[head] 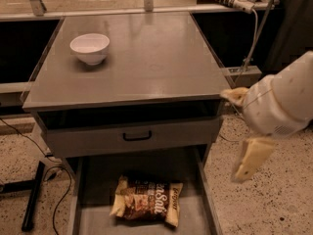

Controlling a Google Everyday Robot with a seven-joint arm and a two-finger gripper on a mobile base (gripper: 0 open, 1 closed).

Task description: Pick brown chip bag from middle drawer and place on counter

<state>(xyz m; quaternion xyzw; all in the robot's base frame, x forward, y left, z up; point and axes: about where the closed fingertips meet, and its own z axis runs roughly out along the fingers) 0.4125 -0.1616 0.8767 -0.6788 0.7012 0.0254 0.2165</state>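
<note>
Brown chip bag (146,201) flat in the open middle drawer (98,182); white bowl (90,48) on the counter surface (161,62).
Gripper (237,133) right of the cabinet, jaws apart, empty.

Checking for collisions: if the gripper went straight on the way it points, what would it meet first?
Probably the speckled floor right of the middle drawer. The gripper hangs pointing down, seemingly outside the drawer's right wall, though depth is unclear.

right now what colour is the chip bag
Chip bag: dark brown, pale yellow ends, camera view; gripper hangs right of the drawer.
</note>
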